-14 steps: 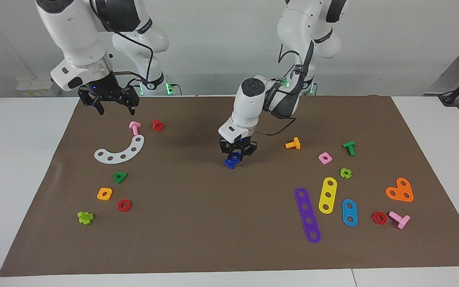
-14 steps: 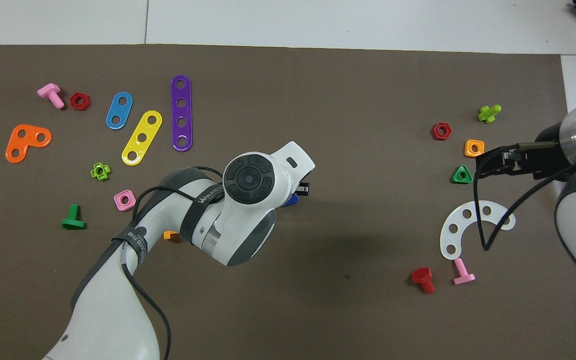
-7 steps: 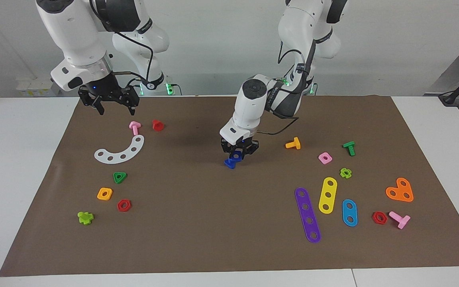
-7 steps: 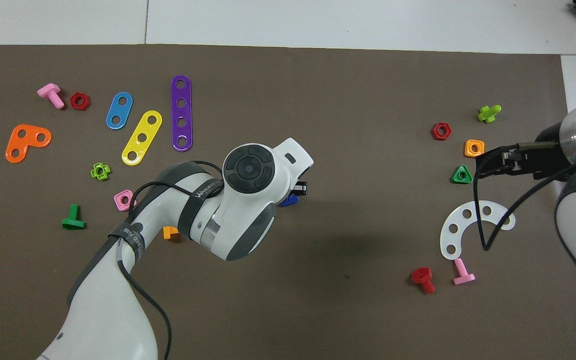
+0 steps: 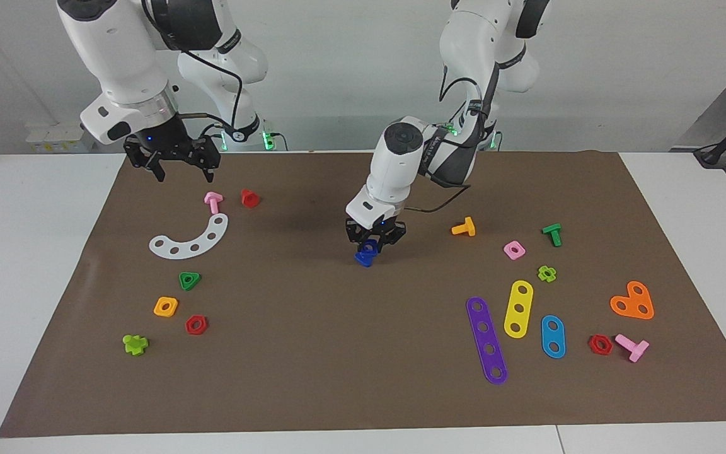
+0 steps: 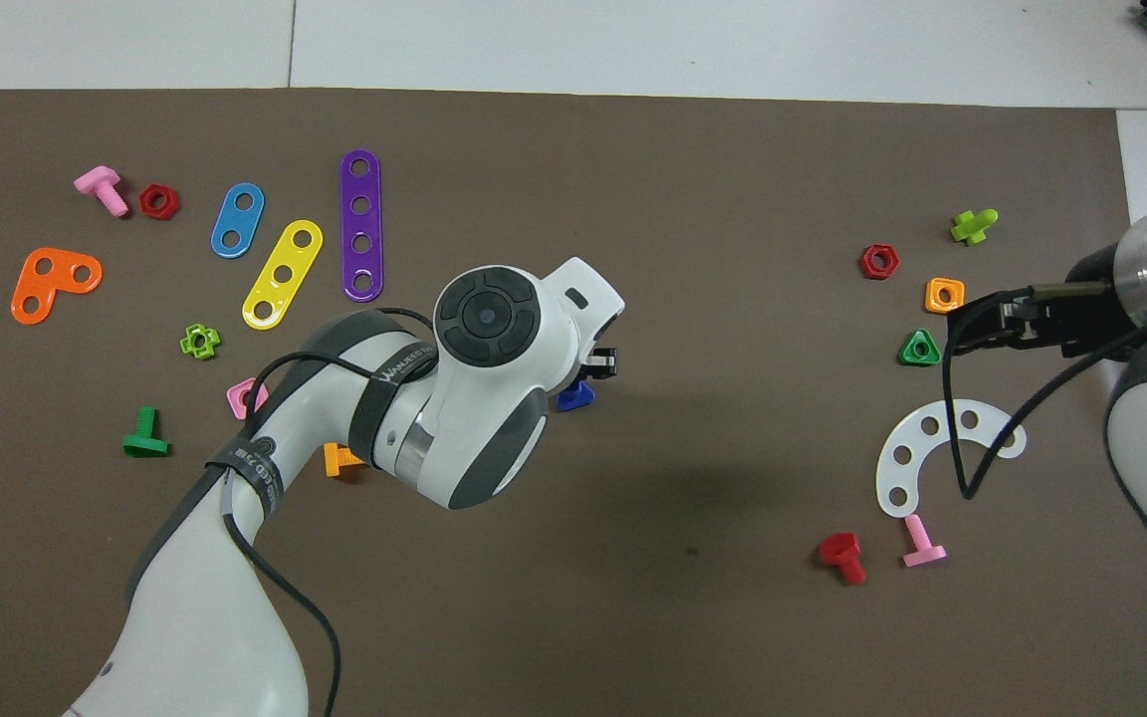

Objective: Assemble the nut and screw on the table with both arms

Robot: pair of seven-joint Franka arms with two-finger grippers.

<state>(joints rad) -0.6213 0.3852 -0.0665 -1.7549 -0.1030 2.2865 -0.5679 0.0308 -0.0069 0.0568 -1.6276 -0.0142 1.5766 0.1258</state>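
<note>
the left tool (image 5: pixel 375 244) pinches the dark-blue nut (image 5: pixel 372 244) onto the screw (image 5: pixel 363 258) mid-desk (image 5: pixel 312 353), its bent arm's band lettering too small to read, while the right tool (image 5: pixel 171 165) waits with fingers spread.

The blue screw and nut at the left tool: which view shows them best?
The facing view. There the left tool is low over mid-mat with the nut between its fingers and the screw just under it on the mat. In the overhead view the arm's wrist covers nearly everything; only a blue corner shows.
</note>
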